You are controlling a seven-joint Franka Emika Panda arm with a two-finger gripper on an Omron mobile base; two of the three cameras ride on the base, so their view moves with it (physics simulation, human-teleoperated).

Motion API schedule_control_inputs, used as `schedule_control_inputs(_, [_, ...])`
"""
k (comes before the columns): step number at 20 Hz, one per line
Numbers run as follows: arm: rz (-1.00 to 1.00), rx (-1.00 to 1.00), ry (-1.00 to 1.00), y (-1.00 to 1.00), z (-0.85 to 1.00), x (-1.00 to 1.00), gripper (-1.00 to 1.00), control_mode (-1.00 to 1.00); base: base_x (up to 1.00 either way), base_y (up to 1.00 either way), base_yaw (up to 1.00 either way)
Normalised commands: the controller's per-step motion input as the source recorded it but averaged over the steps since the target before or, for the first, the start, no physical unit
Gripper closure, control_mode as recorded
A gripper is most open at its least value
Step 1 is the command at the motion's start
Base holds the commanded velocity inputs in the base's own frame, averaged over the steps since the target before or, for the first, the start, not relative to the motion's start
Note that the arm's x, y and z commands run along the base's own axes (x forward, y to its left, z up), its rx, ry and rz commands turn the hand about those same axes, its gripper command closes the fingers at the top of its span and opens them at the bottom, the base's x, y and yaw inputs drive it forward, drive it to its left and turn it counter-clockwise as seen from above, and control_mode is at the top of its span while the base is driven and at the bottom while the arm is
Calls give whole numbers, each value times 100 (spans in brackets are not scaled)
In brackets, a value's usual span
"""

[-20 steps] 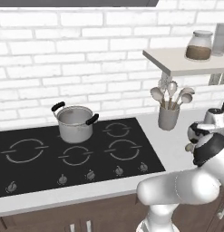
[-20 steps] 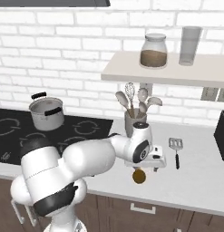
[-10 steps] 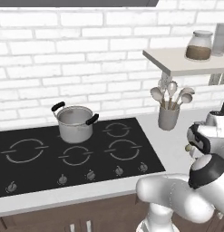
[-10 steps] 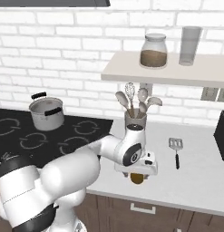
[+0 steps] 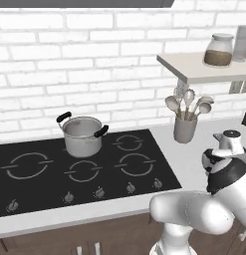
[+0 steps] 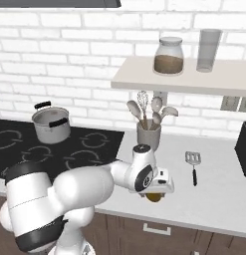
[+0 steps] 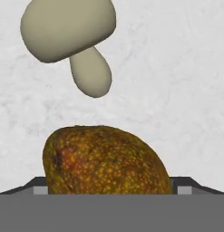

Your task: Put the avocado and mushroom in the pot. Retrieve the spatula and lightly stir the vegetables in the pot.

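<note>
The avocado (image 7: pixel 106 158), judged firm and slippery-skinned, is straddled on the tabletop (image 7: pixel 177 90) by the pincer (image 7: pixel 113 188), jaws apart; its broad middle is best gripped.

Avocado (image 7: pixel 106 161) near mushroom (image 7: pixel 72 38) on counter (image 6: pixel 214 191); spatula (image 6: pixel 193 162) right.

A brown-speckled avocado (image 7: pixel 106 161) is lying on the pale counter (image 7: pixel 177 90) right at the pincer (image 7: pixel 112 185), sitting between its two dark fingertips (image 7: pixel 37 186). Just beyond the avocado, apart from it, a tan mushroom (image 7: pixel 72 38) is lying on its side.
</note>
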Motion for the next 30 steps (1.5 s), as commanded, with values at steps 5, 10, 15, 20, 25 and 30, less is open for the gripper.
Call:
schedule_control_inputs(5, [2, 0, -6, 15, 37, -13, 100, -100, 0, 0, 0])
schedule_control_inputs(10, [6, 0, -1, 89, 100, -31, 100, -100, 0, 0, 0])
schedule_control_inputs(15, [9, 0, 1, 100, 89, 4, 100, -100, 0, 0, 0])
schedule_control_inputs(20, [13, 0, 3, 100, 55, 38, 100, -100, 0, 0, 0])
schedule_control_inputs(25, [31, 5, 0, 100, 46, 80, 100, -100, 0, 0, 0])
schedule_control_inputs(30, [39, 15, 0, 100, 65, 93, 100, -100, 0, 0, 0])
